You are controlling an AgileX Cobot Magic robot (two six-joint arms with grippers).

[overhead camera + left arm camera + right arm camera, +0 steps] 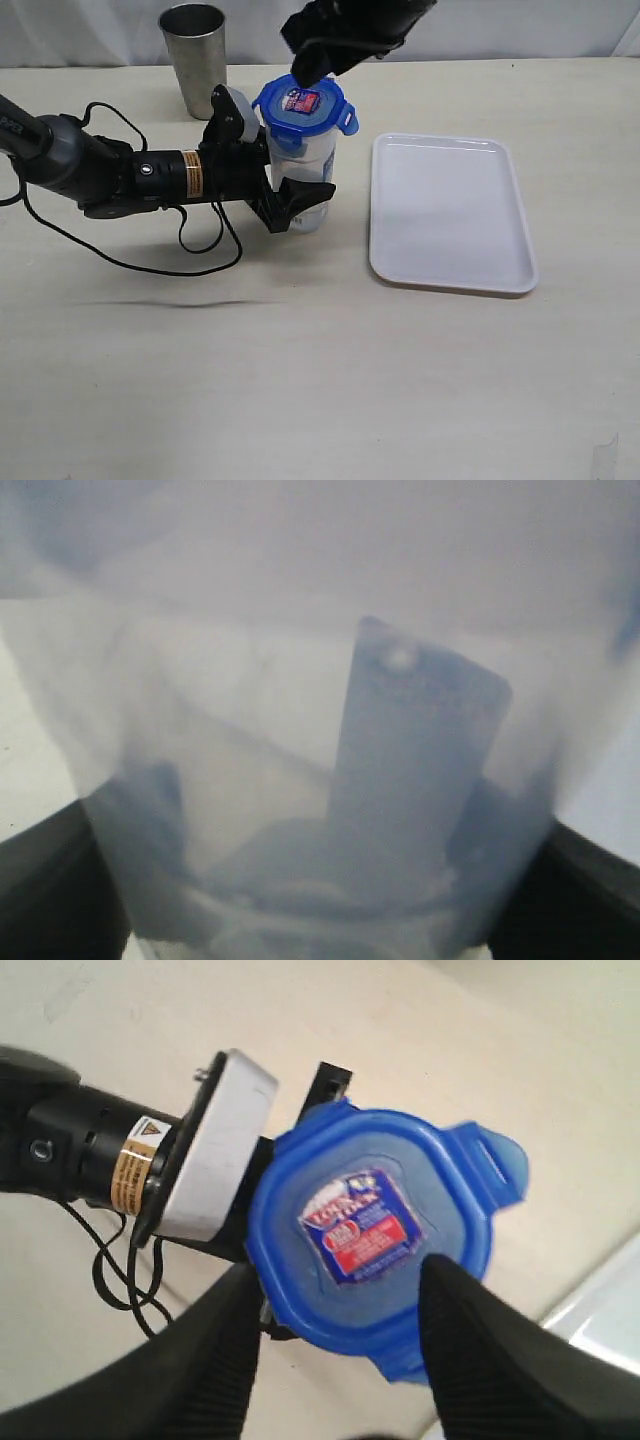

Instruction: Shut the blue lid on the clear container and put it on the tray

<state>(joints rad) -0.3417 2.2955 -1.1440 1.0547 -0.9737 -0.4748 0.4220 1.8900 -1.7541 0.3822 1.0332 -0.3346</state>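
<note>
The clear container is clamped at its side wall by the left gripper, one jaw on each side. In the left wrist view only its blurred wall is seen between the two black jaws. The blue lid is laid on the mouth of the container, directly under the right gripper, whose fingers are apart above the lid and are not closed on anything.

The flaps seem to be spread outward, so the lid is probably only resting and not yet locked. The step in hand is judged to be the pressing and locking.

The push should be given straight down on the lid's middle, while the container is kept firmly gripped from the side, so that it is not tipped. Each flap should then be folded down along the rim.

The tray lies beyond the container, on the side away from the left gripper's wrist, and nothing is seen on it.
</note>
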